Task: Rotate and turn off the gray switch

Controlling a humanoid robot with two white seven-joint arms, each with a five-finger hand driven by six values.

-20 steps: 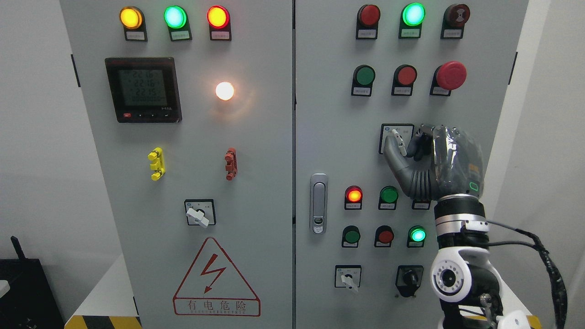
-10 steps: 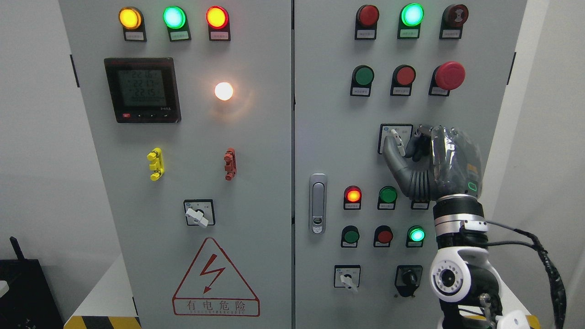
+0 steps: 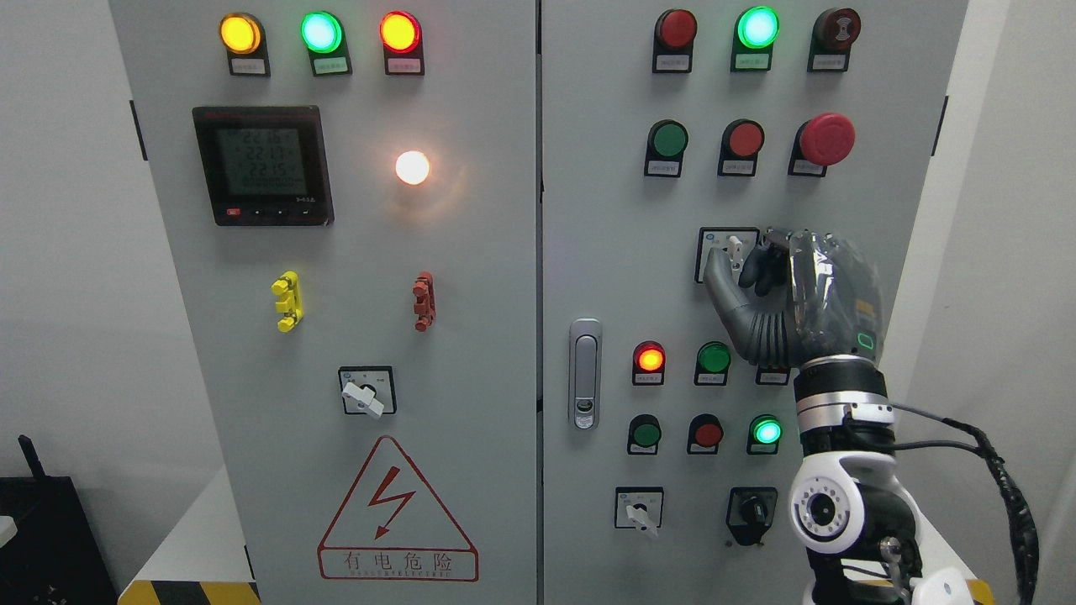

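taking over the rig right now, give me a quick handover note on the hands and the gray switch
Right robot hand: raised at the right door of the panel, thumb and fingers closed on the lever of the gray switch.
Left robot hand: out of view.
Gray switch: upper one on the right door, below the red mushroom button; its lever stands about upright.
Done: switch reached and gripped; the turn looks under way.
Left: confirm it has reached off (label unreadable), finish rotating if not, then release and withdraw.

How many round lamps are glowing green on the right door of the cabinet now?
2: one green lamp in the top row, middle; one low, beside the right hand's wrist. The right hand may hide others.
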